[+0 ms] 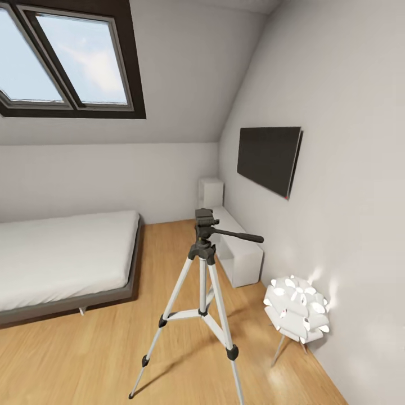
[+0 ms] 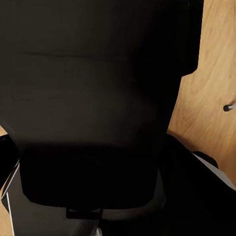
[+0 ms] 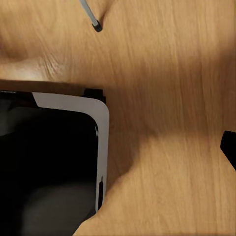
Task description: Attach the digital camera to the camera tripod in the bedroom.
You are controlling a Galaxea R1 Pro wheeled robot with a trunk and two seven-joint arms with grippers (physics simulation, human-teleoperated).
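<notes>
The camera tripod (image 1: 203, 292) stands on the wood floor of the bedroom, straight ahead in the head view. Its black head (image 1: 205, 220) is bare on top, and the long pan handle (image 1: 239, 235) points right. A large black boxy thing, which I take for the digital camera (image 2: 98, 98), sits right against the lens in the left wrist view and hides that gripper's fingers. In the right wrist view one black fingertip (image 3: 229, 146) shows at the edge, with bare floor across the middle. A tripod foot (image 3: 97, 25) rests on the floor beyond; another tripod foot (image 2: 228, 107) shows in the left wrist view.
A low grey platform bed (image 1: 67, 264) lies to the left. A white bench (image 1: 242, 253) runs along the right wall under a black screen (image 1: 269, 158). A white petal-shaped lamp (image 1: 297, 309) stands at the right. My own base (image 3: 49, 162) shows dark with a white rim.
</notes>
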